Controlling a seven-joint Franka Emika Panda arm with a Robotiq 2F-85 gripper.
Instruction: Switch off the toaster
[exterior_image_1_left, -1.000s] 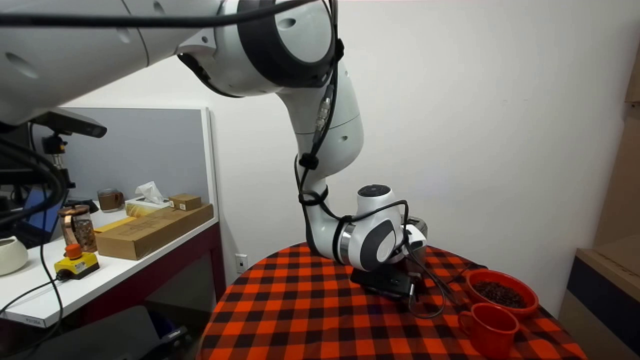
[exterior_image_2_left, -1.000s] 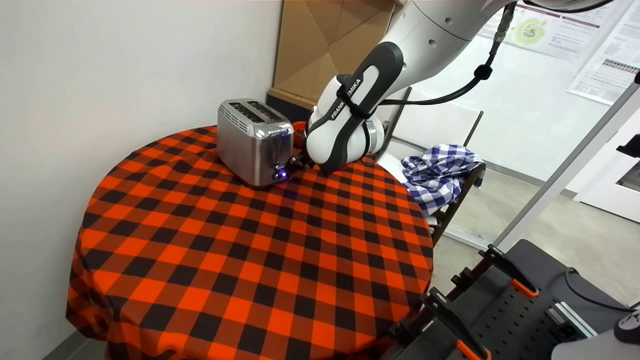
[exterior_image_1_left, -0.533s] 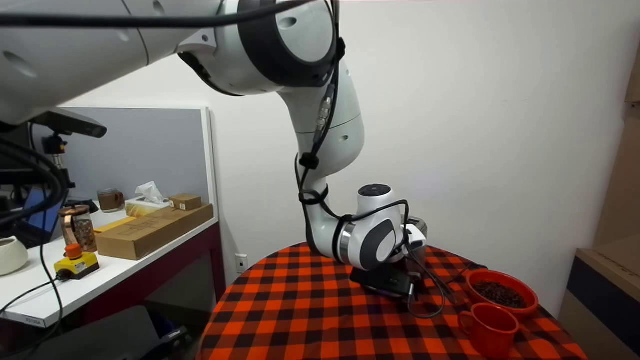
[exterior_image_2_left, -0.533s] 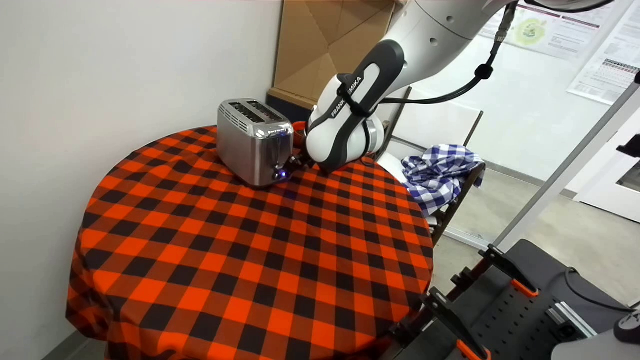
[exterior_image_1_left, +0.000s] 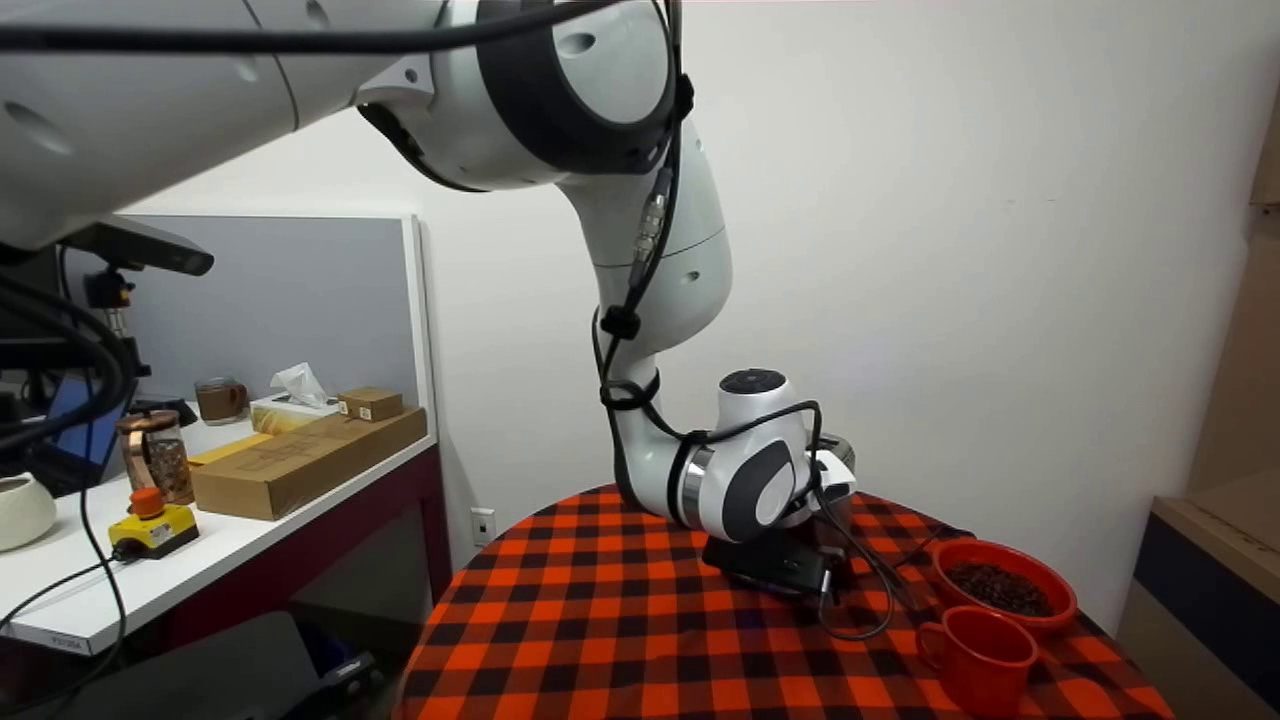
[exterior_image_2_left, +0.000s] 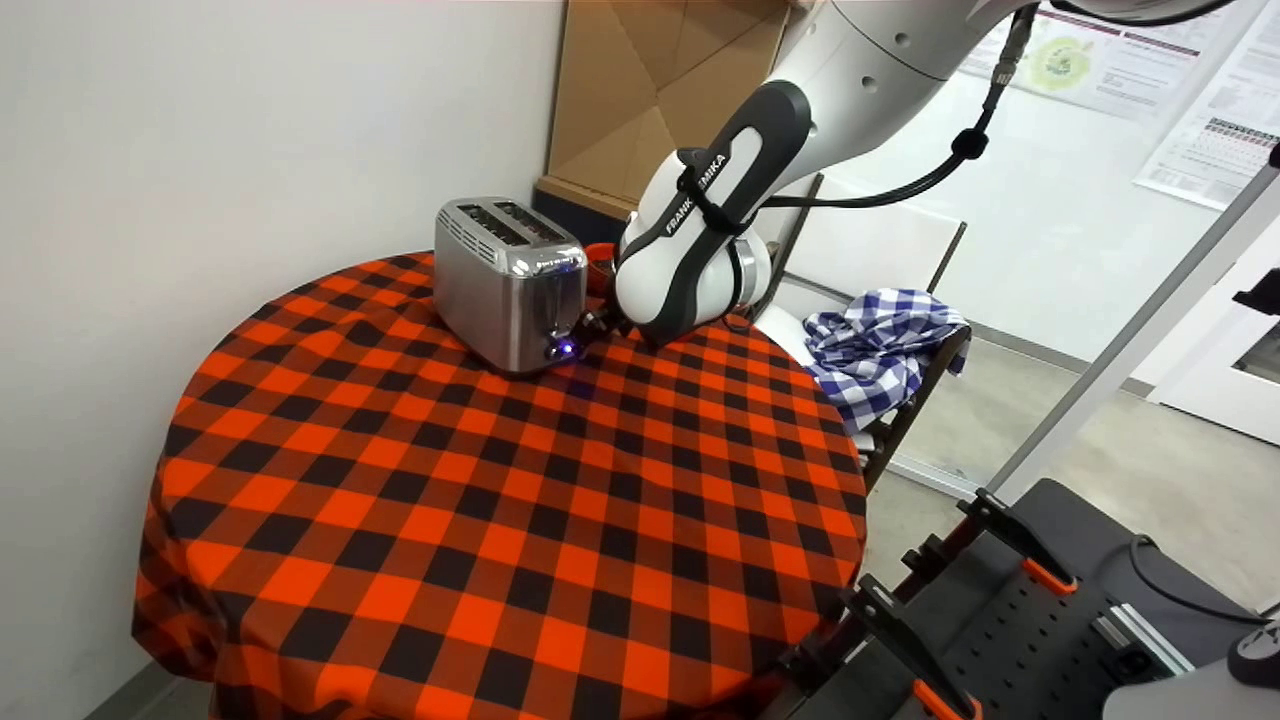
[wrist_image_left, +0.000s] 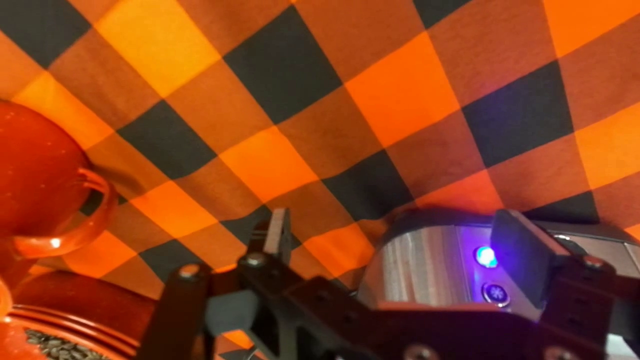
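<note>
Two dark slots (exterior_image_2_left: 512, 222) run along the top of the silver toaster (exterior_image_2_left: 480, 290), which stands on the red-and-black checked tablecloth (exterior_image_2_left: 450, 480) near the wall (exterior_image_2_left: 280, 120) in an exterior view. The robot arm (exterior_image_2_left: 690, 250) reaches down beside it, with the gripper (wrist_image_left: 390, 240) low, right by the end where a small blue light (wrist_image_left: 486, 256) glows. In the wrist view the jaws stand wide apart, released. Toward the lower right lies the toaster's lit end; one of the finger pads (wrist_image_left: 522, 257) hangs in front of it, just beside the light and a round button (wrist_image_left: 496, 294) with a pale star-like mark, and hides part of the metal. Whether that pad touches the toaster, I cannot tell. The opposite pad hangs over the tablecloth, apart from the toaster. Farther out on that side are a red mug (wrist_image_left: 35, 170) and a red bowl (wrist_image_left: 80, 300) of dark, bean-like bits (wrist_image_left: 57, 346), both apart from the toaster. In an exterior view the arm covers most of the toaster, leaving some metal (exterior_image_1_left: 842, 455) showing.
</note>
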